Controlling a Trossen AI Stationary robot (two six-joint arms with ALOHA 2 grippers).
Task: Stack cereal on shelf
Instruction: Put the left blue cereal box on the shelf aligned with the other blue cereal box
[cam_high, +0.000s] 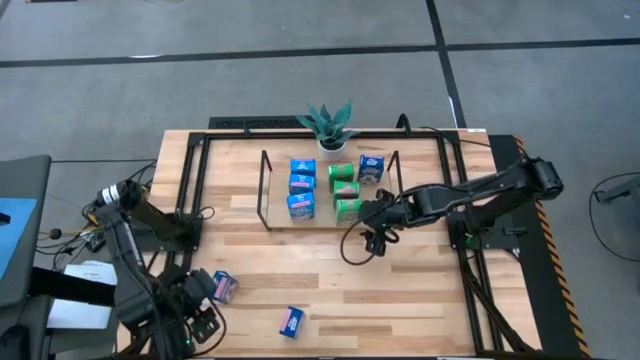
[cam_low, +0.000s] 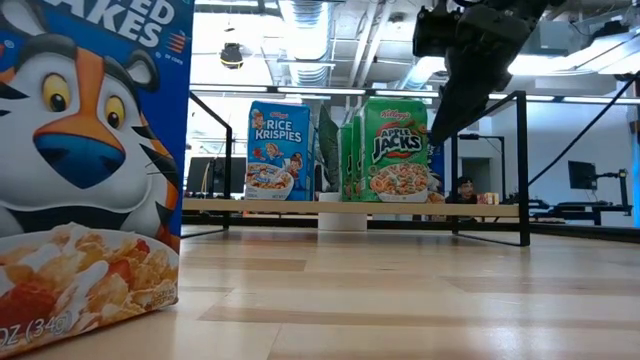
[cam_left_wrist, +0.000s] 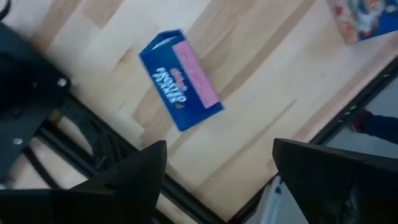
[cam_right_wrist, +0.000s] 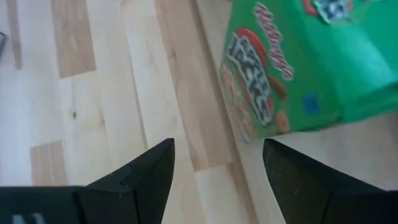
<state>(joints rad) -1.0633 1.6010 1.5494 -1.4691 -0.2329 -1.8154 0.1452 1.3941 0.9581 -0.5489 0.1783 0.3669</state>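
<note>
The shelf (cam_high: 330, 216), a light board in a black wire frame, carries several blue cereal boxes (cam_high: 301, 184) and three green ones (cam_high: 347, 191), all standing on their bottoms (cam_low: 398, 150). Two more blue boxes are on the tabletop: one (cam_high: 224, 286) standing upright by the left arm (cam_left_wrist: 180, 78), one (cam_high: 291, 321) near the near edge (cam_low: 90, 170). My left gripper (cam_high: 200, 308) (cam_left_wrist: 217, 168) is open above the table just short of the upright blue box. My right gripper (cam_high: 375, 238) (cam_right_wrist: 217, 162) is open, hovering before the shelf's front right, beside a green box (cam_right_wrist: 292, 68).
A potted plant (cam_high: 331, 128) stands behind the shelf. A black frame (cam_high: 190, 170) runs around the tabletop's sides. Cables (cam_high: 352, 250) hang by the right gripper. Bare wood lies between the shelf and the near edge (cam_high: 400, 300).
</note>
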